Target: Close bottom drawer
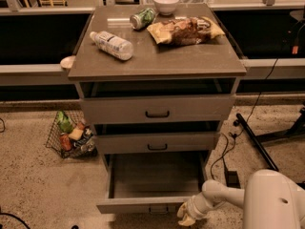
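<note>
The bottom drawer (152, 204) of the grey-beige cabinet is pulled far out, and its inside is bare. Its small dark handle (158, 209) sits at the centre of the front panel. My gripper (187, 215) is low at the right end of that front panel, right against it, at the end of my white arm (224, 194). The middle drawer (157, 142) and top drawer (157, 109) above stand slightly out.
The cabinet top (157, 56) holds a plastic bottle (113, 44), a can (143, 18), a snack bag (183, 30) and a white bowl (166, 3). A wire basket of items (70, 135) stands on the floor at left. Cables and a black stand leg (255, 140) lie at right.
</note>
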